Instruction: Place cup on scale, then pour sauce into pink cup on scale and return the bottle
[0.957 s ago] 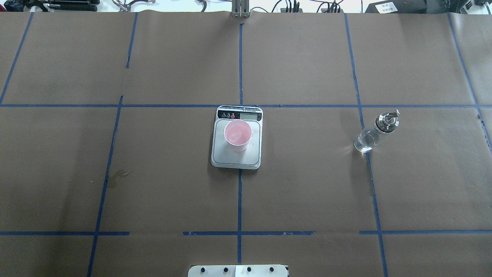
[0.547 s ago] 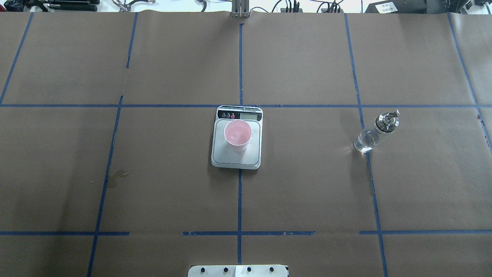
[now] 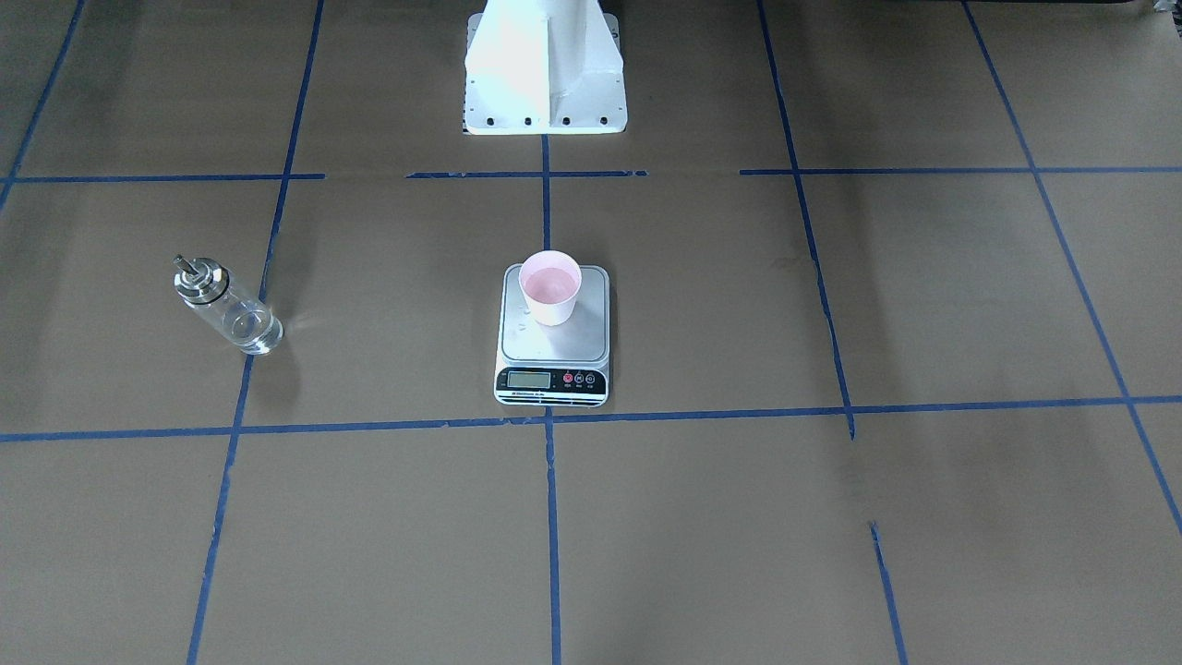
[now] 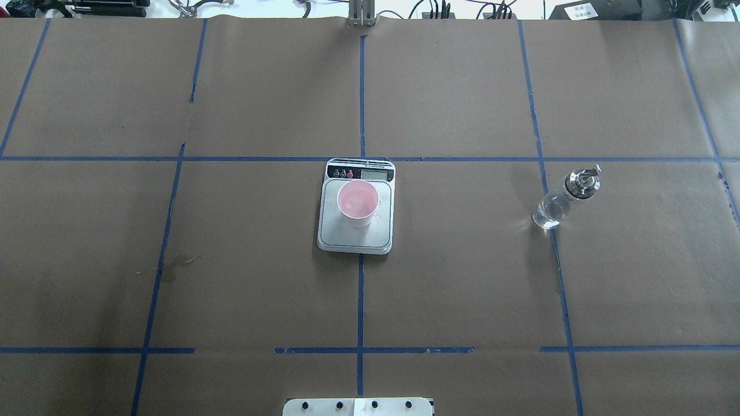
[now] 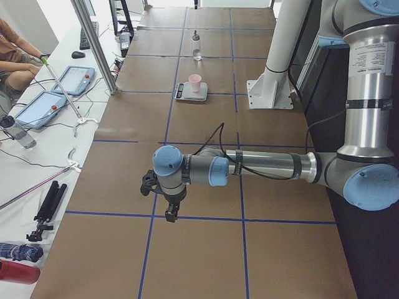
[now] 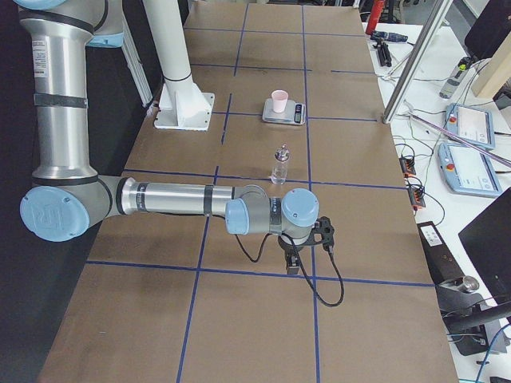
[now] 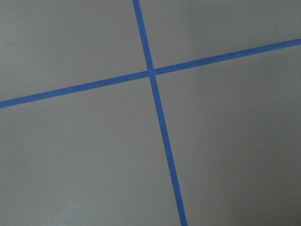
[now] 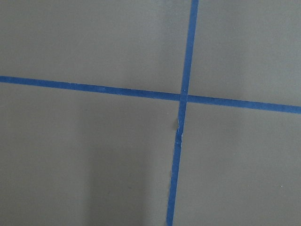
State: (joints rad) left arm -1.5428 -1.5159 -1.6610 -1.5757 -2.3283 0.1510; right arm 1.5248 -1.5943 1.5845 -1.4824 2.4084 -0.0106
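Left arm: the forearm is stretched level over the table's left end, wrist turned down. The left gripper (image 5: 171, 216) is hung over a blue tape crossing (image 7: 151, 72); whether its fingers are apart cannot be told.
Cup: the small pale pink tapered cup (image 4: 358, 202) is stood mouth up, inside the platform's edges.
Scale: the flat silver steel kitchen scale (image 4: 355, 238) is set mid-table, its display strip turned away from the robot.
Room: a wide stretch of brown paper table cover (image 4: 462, 277) is seen between scale and bottle.
Bottle: the clear glass cylindrical bottle (image 4: 554, 207) is stood with its long axis vertical and its cap up, on a tape line.
Right arm: it is posed likewise at the right end. The state of the right gripper (image 6: 294, 268) cannot be told.
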